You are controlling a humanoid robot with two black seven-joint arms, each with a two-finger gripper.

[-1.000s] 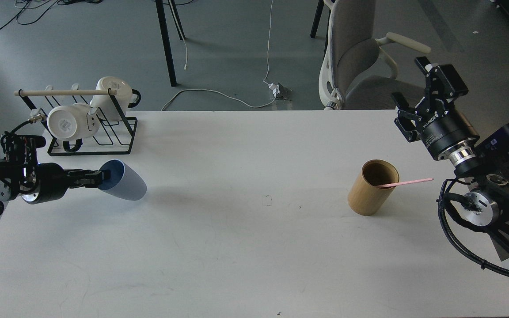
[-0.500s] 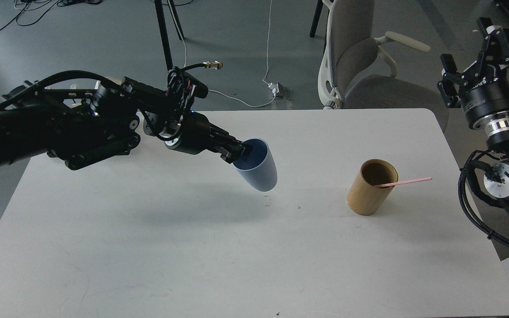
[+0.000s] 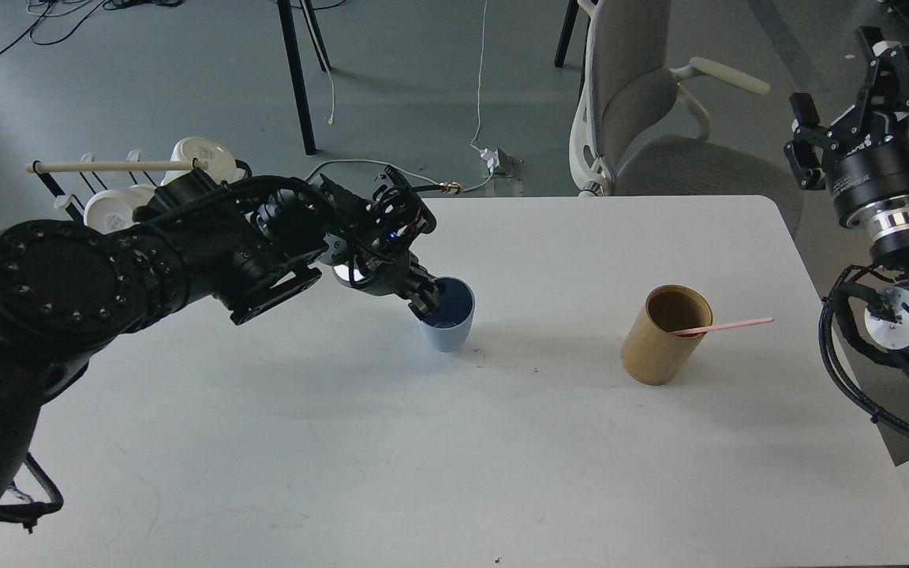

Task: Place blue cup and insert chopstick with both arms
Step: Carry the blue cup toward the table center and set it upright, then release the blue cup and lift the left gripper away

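Note:
The blue cup (image 3: 448, 325) is held upright just above the middle of the white table (image 3: 454, 442), its dark blue inside showing. My left gripper (image 3: 428, 303) reaches in from the left and is shut on the cup's left rim, one finger inside it. A pale pink chopstick (image 3: 731, 323) leans out to the right of a tan bamboo cylinder (image 3: 663, 335), well to the right of the cup. My right gripper (image 3: 839, 87) is raised off the table's far right corner, open and empty, far from the chopstick.
A black wire rack (image 3: 68, 189) with a wooden rod and white mugs (image 3: 111, 207) stands at the far left, partly hidden behind my left arm. A grey office chair (image 3: 636, 102) stands behind the table. Cables lie on the floor.
My left arm swung the cup from the left side to the table's middle and turned it from tilted to upright. My right gripper rose and drew back to the right.

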